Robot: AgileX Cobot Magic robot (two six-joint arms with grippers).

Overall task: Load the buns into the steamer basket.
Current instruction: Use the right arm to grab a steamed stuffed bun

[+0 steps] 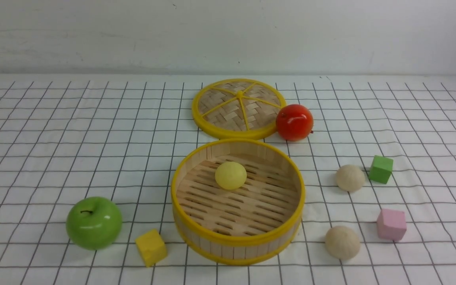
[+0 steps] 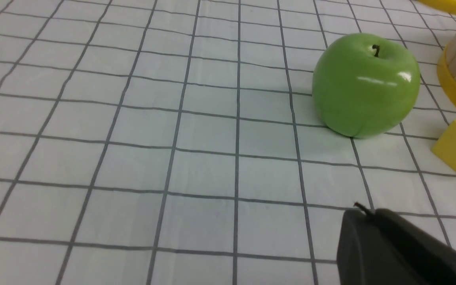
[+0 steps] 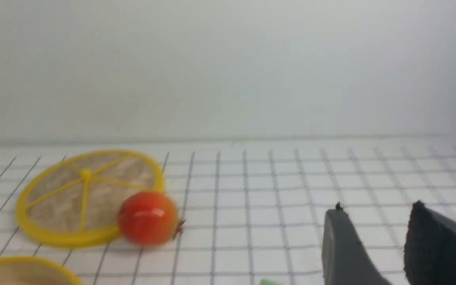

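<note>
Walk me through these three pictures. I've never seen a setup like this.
This is a two-armed robot. The wide picture comes from a camera between its arms, looking forward; the arms are out of that shot. The other two come from cameras on its wrists, so the dark shapes at their edges are its pincers: the left gripper looks shut, the right gripper is open. Neither holds anything. On the checked cloth stands a steamer basket with a yellow bun inside. To its right, outside it, lie the farther beige bun and the nearer beige bun. Behind it are the flat lid and a red fruit. A green apple, a yellow cube, a green cube and a pink cube are scattered around.
</note>
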